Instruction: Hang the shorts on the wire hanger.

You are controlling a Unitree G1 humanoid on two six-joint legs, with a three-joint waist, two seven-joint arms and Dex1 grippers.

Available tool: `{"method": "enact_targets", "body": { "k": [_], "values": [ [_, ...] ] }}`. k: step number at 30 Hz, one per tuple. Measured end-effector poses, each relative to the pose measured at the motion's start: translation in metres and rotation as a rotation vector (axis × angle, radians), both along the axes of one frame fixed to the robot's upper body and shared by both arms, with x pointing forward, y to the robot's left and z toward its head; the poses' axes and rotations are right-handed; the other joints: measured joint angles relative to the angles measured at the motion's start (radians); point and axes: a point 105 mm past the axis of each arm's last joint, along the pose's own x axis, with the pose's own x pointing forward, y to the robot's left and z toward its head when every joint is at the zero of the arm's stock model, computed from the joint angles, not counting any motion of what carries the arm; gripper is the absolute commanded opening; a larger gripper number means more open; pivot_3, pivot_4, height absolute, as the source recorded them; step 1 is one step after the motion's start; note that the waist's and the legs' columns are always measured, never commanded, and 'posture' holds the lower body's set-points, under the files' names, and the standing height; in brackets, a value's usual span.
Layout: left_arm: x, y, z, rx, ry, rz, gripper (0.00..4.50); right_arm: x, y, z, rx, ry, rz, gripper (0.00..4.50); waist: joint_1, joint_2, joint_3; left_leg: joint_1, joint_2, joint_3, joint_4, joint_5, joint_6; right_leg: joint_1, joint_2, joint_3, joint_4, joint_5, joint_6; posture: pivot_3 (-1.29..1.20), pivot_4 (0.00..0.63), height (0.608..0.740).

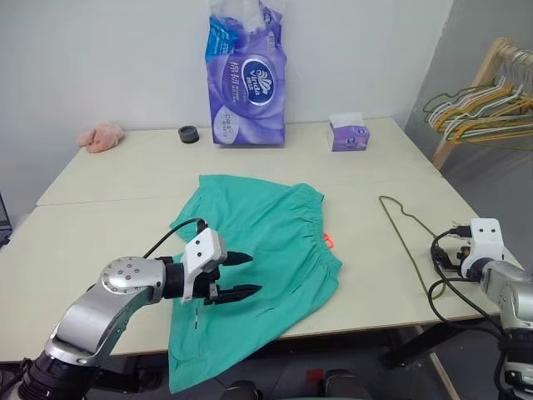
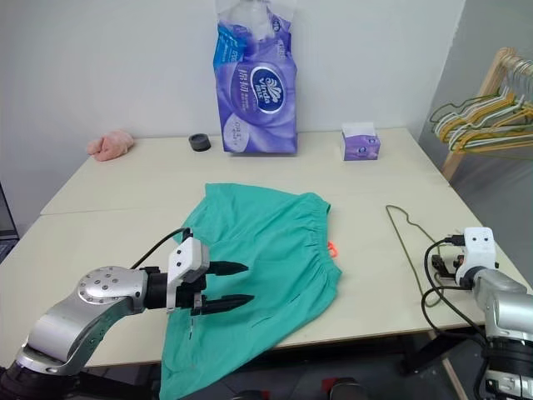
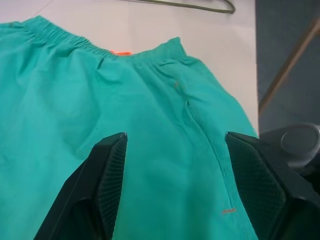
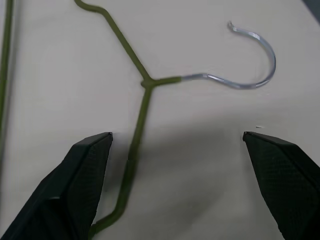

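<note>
The teal-green shorts (image 1: 262, 237) lie spread flat in the middle of the table, with the gathered waistband and a small orange tag (image 1: 329, 241) toward the right. One leg hangs over the front edge. My left gripper (image 1: 255, 273) hovers open just above the near part of the shorts, nothing between its fingers (image 3: 112, 165). The wire hanger (image 1: 402, 223) lies flat on the table to the right of the shorts. My right gripper (image 4: 177, 135) is wide open over the hanger's neck (image 4: 146, 85), its silver hook (image 4: 252, 75) just beyond, and holds nothing.
A tall purple tissue pack (image 1: 247, 75), a small purple tissue box (image 1: 348, 133), a black tape roll (image 1: 189, 134) and a pink cloth (image 1: 102, 136) sit along the table's back. A wooden rack with bunched hangers (image 1: 483, 108) stands off the far right corner.
</note>
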Motion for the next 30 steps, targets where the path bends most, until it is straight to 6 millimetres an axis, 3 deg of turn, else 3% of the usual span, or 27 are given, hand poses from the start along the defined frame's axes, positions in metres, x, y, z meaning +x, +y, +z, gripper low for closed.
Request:
{"method": "enact_targets", "body": {
  "k": [2, 5, 10, 16, 21, 24, 26, 30],
  "values": [
    [0.001, -0.006, 0.003, -0.008, -0.015, -0.014, 3.30, 0.006, 0.002, -0.001, 0.033, 0.012, 0.005, 4.47, -0.007, -0.001, -0.001, 0.000, 0.000, -0.001, 0.000, 0.000, 0.000, 0.001, 0.000, -0.001, 0.000, 0.000, 0.000, -0.10, 0.010, 0.740],
    [0.002, -0.007, 0.004, -0.003, -0.024, -0.018, 3.30, 0.011, 0.001, -0.002, 0.060, 0.034, 0.004, 3.88, -0.015, -0.002, -0.003, 0.000, 0.000, -0.001, 0.000, 0.000, 0.000, 0.001, 0.000, -0.001, 0.000, 0.000, 0.000, -0.09, 0.010, 0.740],
    [0.002, -0.007, 0.003, 0.003, -0.025, -0.019, 3.30, 0.011, -0.008, -0.007, 0.062, 0.077, -0.018, 2.22, -0.015, -0.009, -0.008, 0.000, 0.000, -0.003, 0.000, 0.000, 0.000, 0.002, 0.000, -0.002, 0.000, 0.000, 0.000, -0.09, 0.008, 0.740],
    [0.003, -0.006, 0.003, 0.006, -0.038, -0.022, 3.30, 0.015, 0.001, -0.011, 0.009, 0.084, 0.031, 0.13, -0.015, -0.016, -0.014, 0.000, 0.001, -0.003, 0.000, 0.000, 0.000, 0.002, 0.000, -0.002, 0.000, 0.000, 0.000, -0.09, 0.008, 0.740],
    [0.012, -0.006, 0.002, -0.030, -0.055, 0.023, 3.30, 0.020, 0.003, -0.012, -0.025, 0.049, 0.014, 0.02, -0.014, -0.018, -0.017, 0.000, 0.000, -0.003, 0.000, 0.000, 0.000, 0.002, 0.000, -0.002, -0.001, 0.000, 0.000, -0.09, 0.005, 0.740],
    [0.033, 0.002, 0.004, -0.059, -0.093, 0.138, 3.84, 0.024, 0.008, -0.007, -0.021, 0.012, 0.055, 0.00, -0.016, -0.015, -0.015, 0.000, 0.000, -0.003, 0.000, 0.000, 0.000, 0.001, 0.000, -0.002, 0.000, 0.000, 0.000, -0.09, 0.005, 0.740],
    [0.047, 0.016, 0.004, -0.051, -0.117, 0.224, 4.42, 0.031, 0.024, 0.005, -0.015, -0.053, 0.158, 0.00, -0.018, -0.008, -0.013, 0.000, 0.000, -0.003, 0.000, 0.000, 0.000, 0.000, 0.000, -0.001, 0.000, 0.000, 0.000, -0.09, 0.006, 0.740],
    [0.063, 0.033, 0.009, -0.063, -0.145, 0.309, 4.47, 0.039, 0.059, 0.049, -0.155, -0.256, 0.419, 0.00, -0.021, -0.003, -0.010, -0.001, 0.000, -0.003, 0.000, -0.001, -0.001, -0.001, 0.000, 0.000, 0.000, 0.000, 0.000, -0.10, 0.009, 0.740]
  ]
}}
